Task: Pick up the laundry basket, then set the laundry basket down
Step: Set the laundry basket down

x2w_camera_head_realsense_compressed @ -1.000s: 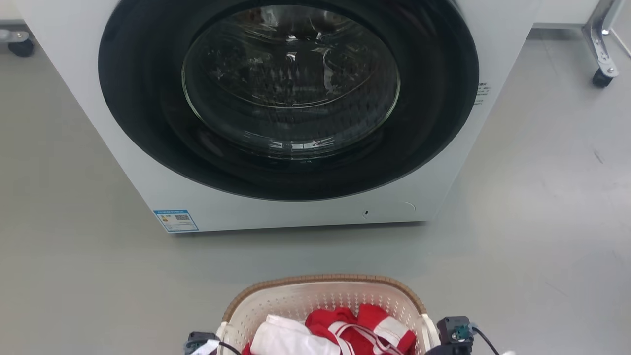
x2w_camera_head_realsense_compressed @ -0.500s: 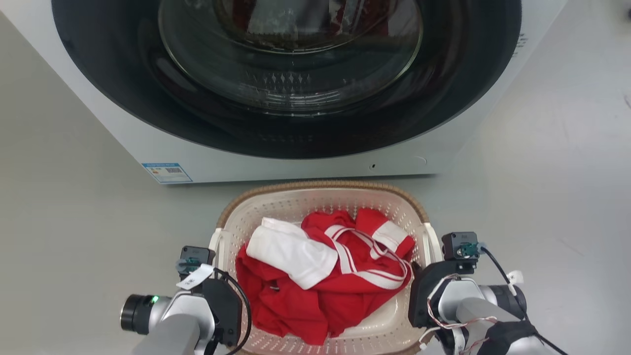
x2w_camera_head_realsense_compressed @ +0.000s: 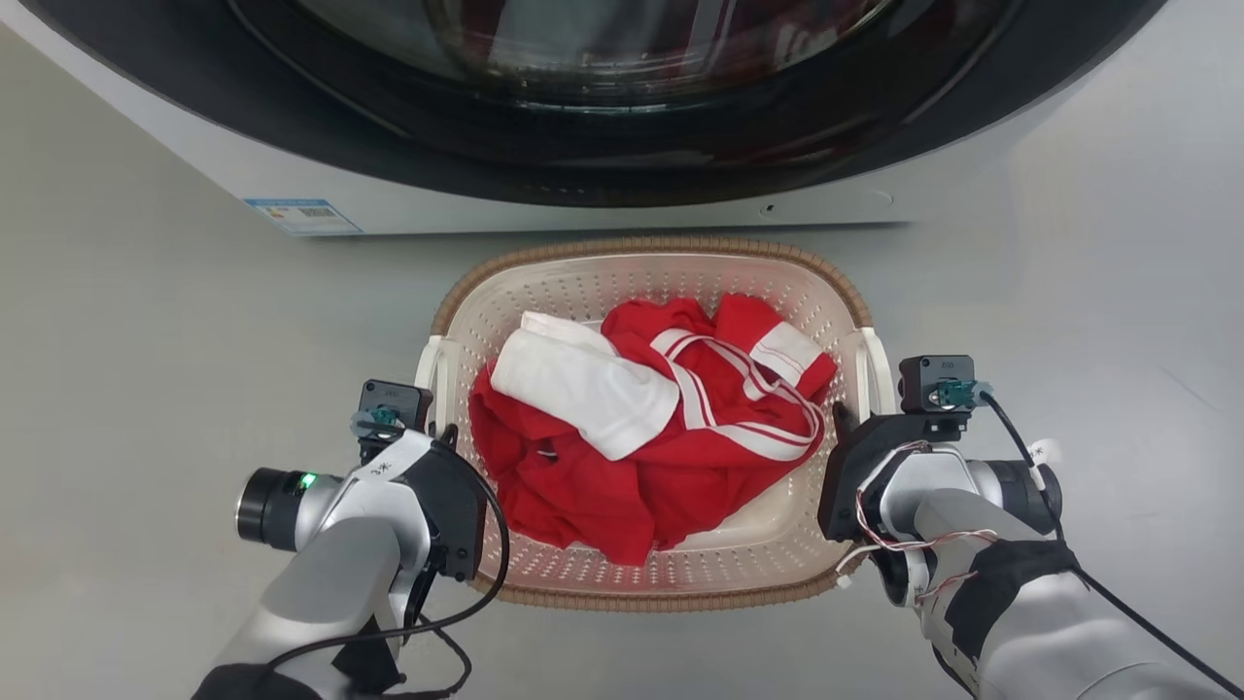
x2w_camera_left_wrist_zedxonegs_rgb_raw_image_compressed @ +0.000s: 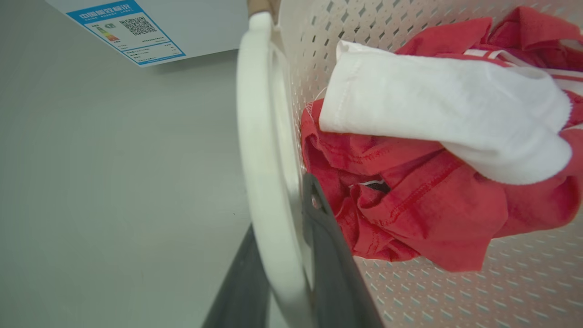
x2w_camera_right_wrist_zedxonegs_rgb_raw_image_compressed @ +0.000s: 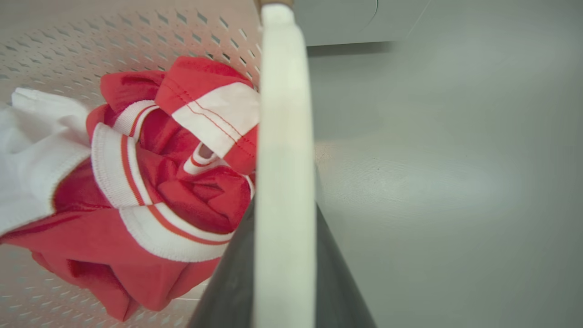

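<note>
Left fingers [x2w_camera_left_wrist_zedxonegs_rgb_raw_image_compressed: 330, 255] and right fingers [x2w_camera_right_wrist_zedxonegs_rgb_raw_image_compressed: 334, 282] are clamped on white loop handles [x2w_camera_left_wrist_zedxonegs_rgb_raw_image_compressed: 268, 182] of the cream-white perforated plastic laundry basket [x2w_camera_head_realsense_compressed: 646, 246], likely to carry it.

L hand [x2w_camera_left_wrist_zedxonegs_rgb_raw_image_compressed: 282, 214]: two dark fingers rise from 6 o'clock, one each side of white loop handle [x2w_camera_left_wrist_zedxonegs_rgb_raw_image_compressed: 259, 136], tight against it. Laundry basket [x2w_camera_left_wrist_zedxonegs_rgb_raw_image_compressed: 314, 41]: perforated wall, 12 to 4 o'clock. Inside, approx. 3 o'clock: white garment [x2w_camera_left_wrist_zedxonegs_rgb_raw_image_compressed: 437, 105] lying on red garment [x2w_camera_left_wrist_zedxonegs_rgb_raw_image_compressed: 423, 209]. Grey floor [x2w_camera_left_wrist_zedxonegs_rgb_raw_image_compressed: 114, 182] at 9; washer label [x2w_camera_left_wrist_zedxonegs_rgb_raw_image_compressed: 126, 31] at 11.
</note>
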{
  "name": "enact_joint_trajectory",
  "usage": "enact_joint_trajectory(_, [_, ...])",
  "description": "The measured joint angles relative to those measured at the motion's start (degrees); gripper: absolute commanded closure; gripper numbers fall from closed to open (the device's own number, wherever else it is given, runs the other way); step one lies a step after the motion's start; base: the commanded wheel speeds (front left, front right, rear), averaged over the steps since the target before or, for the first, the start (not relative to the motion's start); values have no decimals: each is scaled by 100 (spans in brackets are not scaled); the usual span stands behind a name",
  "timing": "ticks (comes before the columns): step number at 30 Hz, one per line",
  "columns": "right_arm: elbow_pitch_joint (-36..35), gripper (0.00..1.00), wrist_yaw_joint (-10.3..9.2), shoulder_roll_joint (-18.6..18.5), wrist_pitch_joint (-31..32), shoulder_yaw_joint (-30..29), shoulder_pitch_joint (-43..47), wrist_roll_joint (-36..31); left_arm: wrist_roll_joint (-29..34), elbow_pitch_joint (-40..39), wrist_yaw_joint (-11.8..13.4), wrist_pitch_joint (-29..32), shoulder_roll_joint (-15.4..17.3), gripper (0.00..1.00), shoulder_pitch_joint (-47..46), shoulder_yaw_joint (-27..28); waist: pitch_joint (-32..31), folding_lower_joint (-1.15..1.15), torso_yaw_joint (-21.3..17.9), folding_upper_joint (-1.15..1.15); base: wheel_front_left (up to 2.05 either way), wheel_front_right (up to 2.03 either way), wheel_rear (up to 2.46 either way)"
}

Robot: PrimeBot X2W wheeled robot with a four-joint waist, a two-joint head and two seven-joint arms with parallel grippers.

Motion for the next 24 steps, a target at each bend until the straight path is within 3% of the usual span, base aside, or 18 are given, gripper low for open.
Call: enact_joint_trajectory(24, [526, 100, 7, -22, -511, -125, -1059, -156, 137, -20, 93, -281, -109, 100, -966, 8, 1891, -1, 282, 0, 0, 0, 0])
